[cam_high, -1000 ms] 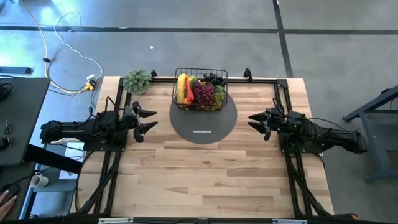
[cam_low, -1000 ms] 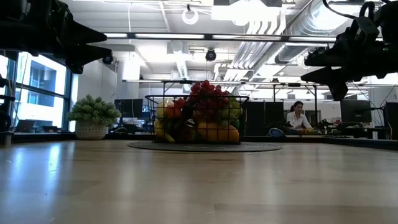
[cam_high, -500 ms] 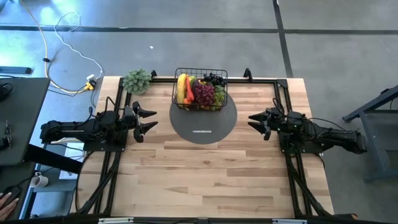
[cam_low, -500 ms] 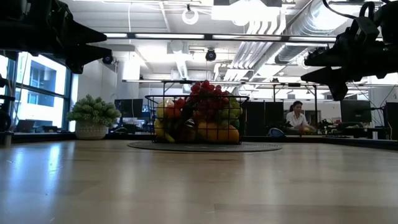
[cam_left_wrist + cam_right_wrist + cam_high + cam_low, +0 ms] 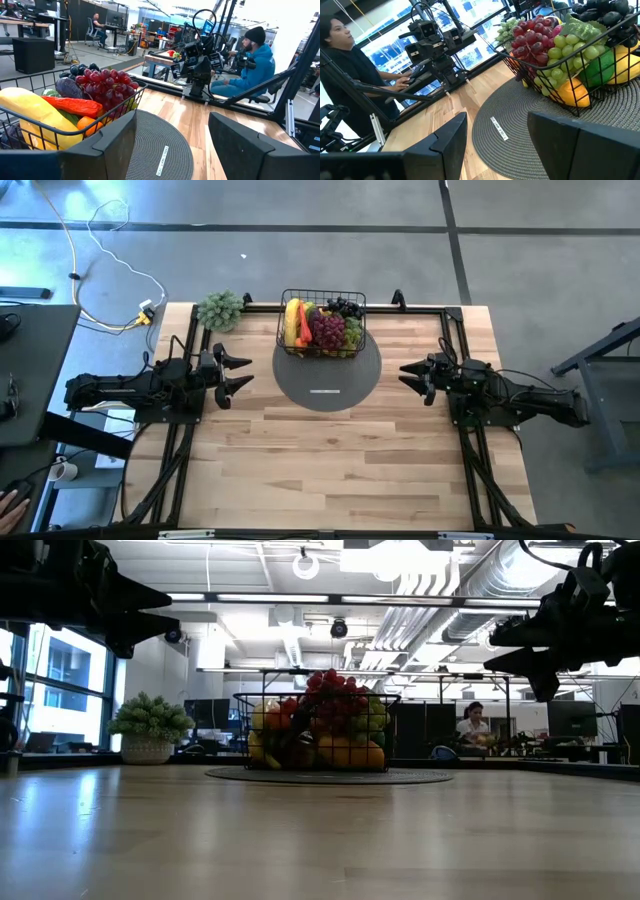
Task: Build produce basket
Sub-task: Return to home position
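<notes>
Basket (image 5: 283, 315): black wire mesh with open grid sides. It stands on the far part of the mat (image 5: 327, 385), mid-table.
Produce (image 5: 325, 328): heaped inside the basket, above the rim. Glossy red grapes sit on top and a smooth yellow banana (image 5: 292, 322) lies along the left-arm side.
Mat: round, dark grey, ribbed weave.
Left gripper (image 5: 245, 372): fingers spread, holding nothing, near the table's (image 5: 330, 470) left edge and well apart from the basket.
Right gripper (image 5: 404, 377): fingers spread, holding nothing, near the right edge.
Reason: the load looks complete, and the arms are parked wide, probably to leave the basket clear.
Table: pale wood planks.

Black metal wire basket (image 5: 322, 293), glossy produce (image 5: 325, 328), rough woven mat (image 5: 327, 385), smooth pale wood table (image 5: 330, 460)
</notes>
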You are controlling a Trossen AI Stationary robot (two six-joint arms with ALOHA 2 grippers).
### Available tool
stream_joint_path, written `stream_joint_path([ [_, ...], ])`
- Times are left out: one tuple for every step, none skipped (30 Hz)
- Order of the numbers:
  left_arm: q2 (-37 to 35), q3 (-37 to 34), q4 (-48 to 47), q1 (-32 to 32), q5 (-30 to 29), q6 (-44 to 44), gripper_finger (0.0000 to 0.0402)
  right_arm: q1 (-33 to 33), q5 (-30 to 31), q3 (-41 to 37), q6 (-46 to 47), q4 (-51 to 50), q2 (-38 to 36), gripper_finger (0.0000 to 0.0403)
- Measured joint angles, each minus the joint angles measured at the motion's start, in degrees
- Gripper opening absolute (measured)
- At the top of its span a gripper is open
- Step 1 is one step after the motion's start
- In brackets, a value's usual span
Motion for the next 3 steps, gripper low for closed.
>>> stream_joint_path([
  [-0.02,0.00,0.00,0.00,0.00,0.00,0.0237,0.00,-0.02,0.00,0.00,0.00,0.01,0.0190],
  [-0.02,0.00,0.00,0.00,0.00,0.00,0.0237,0.00,-0.01,0.00,0.00,0.00,0.01,0.0190],
  [0.00,0.00,0.01,0.00,0.00,0.00,0.0237,0.00,-0.02,0.00,0.00,0.00,0.01,0.0190],
])
